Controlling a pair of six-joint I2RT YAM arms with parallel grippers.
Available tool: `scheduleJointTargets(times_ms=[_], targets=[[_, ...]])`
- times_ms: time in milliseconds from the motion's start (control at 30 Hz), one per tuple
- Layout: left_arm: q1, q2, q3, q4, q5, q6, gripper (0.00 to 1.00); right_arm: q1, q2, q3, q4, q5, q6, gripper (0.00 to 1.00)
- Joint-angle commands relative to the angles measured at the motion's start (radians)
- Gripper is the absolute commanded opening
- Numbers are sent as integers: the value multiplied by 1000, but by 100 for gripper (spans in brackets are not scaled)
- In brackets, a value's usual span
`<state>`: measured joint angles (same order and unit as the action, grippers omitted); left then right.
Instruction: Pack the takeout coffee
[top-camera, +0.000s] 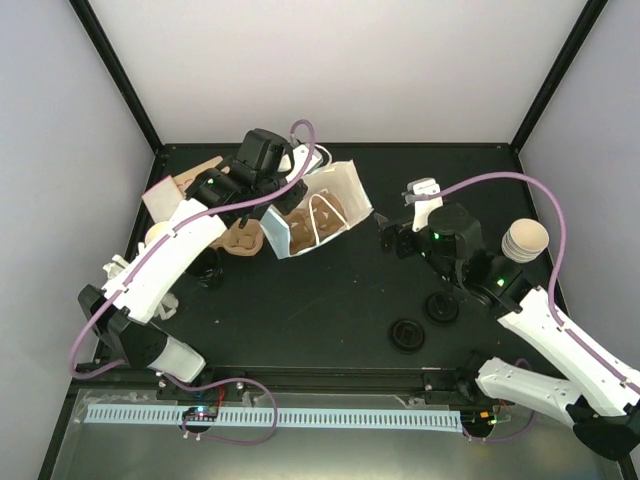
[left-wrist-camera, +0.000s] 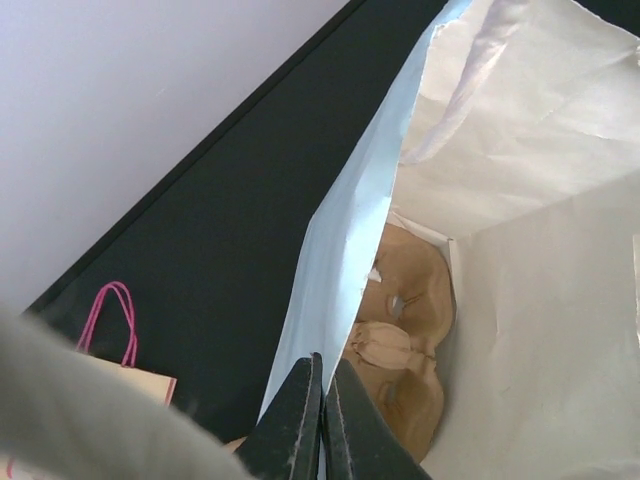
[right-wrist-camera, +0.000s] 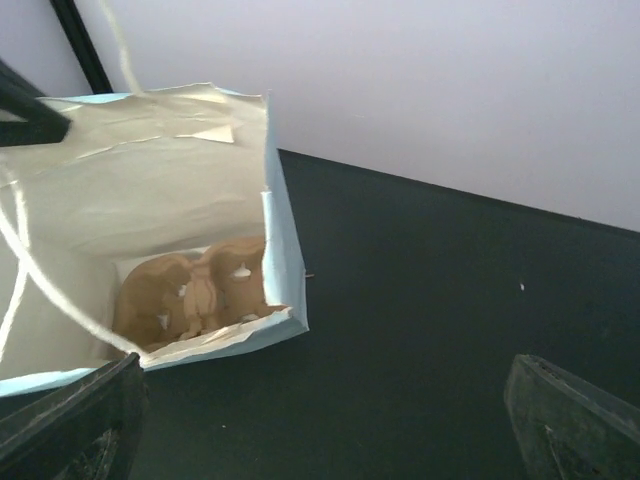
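- The white paper bag (top-camera: 335, 195) stands upright toward the back of the table (top-camera: 320, 300), its mouth open upward.
- A brown cup carrier (left-wrist-camera: 410, 330) sits deep inside, against the bag's bottom. The bag walls hide part of it, and the slots that show are empty.
- The left gripper (left-wrist-camera: 322, 365) has its fingers pressed together right at the bag's pale blue edge. Whether paper is pinched between them cannot be told, as the fingers cover that spot.
- A blurred grey shape fills the lower left corner of the left wrist view and cannot be identified.
- The right gripper (right-wrist-camera: 325, 400) is spread wide with nothing between its fingers, which are cut off at the bottom corners of its view. It sits low over bare table, near the bag's mouth.
- A stack of cups (top-camera: 525, 240) stands at the right, in plain view beyond the right arm.
- Two dark lids (top-camera: 408, 335) lie on the table in front of that arm, barely distinct from the black surface.
- A small bag (left-wrist-camera: 130, 385) with pink handles lies to the left, mostly cut off.
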<state>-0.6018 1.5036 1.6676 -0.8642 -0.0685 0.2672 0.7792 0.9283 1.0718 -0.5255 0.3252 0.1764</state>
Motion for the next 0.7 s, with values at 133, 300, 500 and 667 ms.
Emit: scheduleJointTargets(times_ms=[133, 300, 500, 667], targets=[[-22, -72, -34, 98, -47, 32, 2, 0, 8, 64, -54, 26, 145, 100], [-37, -85, -38, 98, -45, 33, 2, 2, -37, 1, 19, -55, 102, 100], [-48, -103, -51, 98, -47, 36, 2, 2, -114, -71, 91, -96, 22, 100], [-56, -109, -56, 103, -50, 39, 2, 1, -69, -8, 3, -150, -31, 100]])
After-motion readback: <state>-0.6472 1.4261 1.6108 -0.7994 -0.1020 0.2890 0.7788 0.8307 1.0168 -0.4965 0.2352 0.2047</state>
